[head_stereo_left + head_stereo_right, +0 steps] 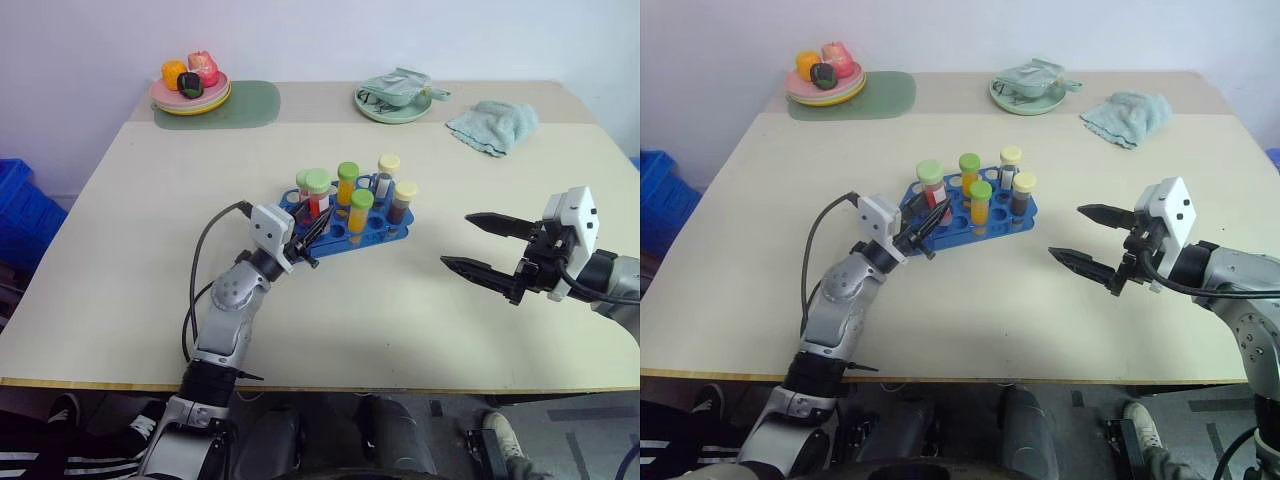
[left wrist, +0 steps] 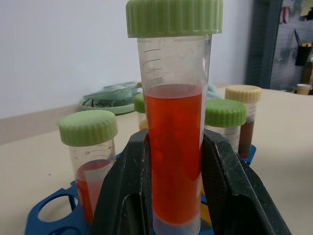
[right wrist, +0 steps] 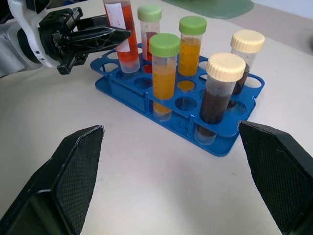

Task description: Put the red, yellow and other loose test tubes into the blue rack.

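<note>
A pale beige surface [image 1: 400, 320] stands against a white wall. The left gripper [image 1: 308, 237] has its black fingers [image 2: 122, 196] closed on a clear plastic test tube with red liquid and a green cap [image 2: 174, 122], upright at the rack's 9 o'clock end, its bottom just above a hole. The bright blue plastic rack [image 3: 230, 142] lies at the centre of the surface and holds five more capped tubes. At 3 o'clock from it, well apart, the right gripper [image 1: 478, 243] hovers, its fingers spread wide and empty.
</note>
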Motion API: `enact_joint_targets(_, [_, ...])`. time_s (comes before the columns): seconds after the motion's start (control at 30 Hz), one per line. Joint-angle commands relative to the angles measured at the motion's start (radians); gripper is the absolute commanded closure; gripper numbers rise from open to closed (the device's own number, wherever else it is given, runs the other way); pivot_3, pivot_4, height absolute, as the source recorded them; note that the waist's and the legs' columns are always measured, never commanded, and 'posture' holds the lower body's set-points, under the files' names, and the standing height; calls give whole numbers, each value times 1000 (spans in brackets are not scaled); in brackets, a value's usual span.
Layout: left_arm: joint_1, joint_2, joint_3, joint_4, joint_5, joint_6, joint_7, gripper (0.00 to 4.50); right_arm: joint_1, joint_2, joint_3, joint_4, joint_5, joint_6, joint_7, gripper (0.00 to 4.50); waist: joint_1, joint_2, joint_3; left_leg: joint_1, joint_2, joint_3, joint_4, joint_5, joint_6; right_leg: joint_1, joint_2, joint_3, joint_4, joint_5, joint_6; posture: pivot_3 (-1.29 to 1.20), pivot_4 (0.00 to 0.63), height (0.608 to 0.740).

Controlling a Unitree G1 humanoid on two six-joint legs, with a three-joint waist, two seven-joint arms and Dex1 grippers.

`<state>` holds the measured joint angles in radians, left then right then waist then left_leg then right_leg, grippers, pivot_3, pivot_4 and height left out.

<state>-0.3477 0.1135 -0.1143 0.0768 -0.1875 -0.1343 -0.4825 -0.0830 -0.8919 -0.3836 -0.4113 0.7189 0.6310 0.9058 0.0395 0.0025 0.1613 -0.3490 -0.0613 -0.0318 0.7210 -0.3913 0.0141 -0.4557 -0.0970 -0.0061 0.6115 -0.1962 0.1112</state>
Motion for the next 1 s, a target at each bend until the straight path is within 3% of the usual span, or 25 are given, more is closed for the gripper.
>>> enact_joint_targets(0.03, [5,-2,8,-47,0,9,14,3681,7,-9,-27,-29,1,-12,-1,0,0,0,0,0,0,0,0,0,0,0,0,0,0,0,0,0,150,740])
enact_joint_targets(0.43, [74,-4,-6,-130,-14,95,13,3681,-17,-5,-15,-22,0,-15,-13,0,0,0,0,0,0,0,0,0,0,0,0,0,0,0,0,0,150,740])
enact_joint_targets(1.0, [16,-20,10,-38,6,75,36,3681,-24,-2,-15,-21,-4,-20,-20,0,1,0,0,0,0,0,0,0,0,0,0,0,0,0,0,0,150,740])
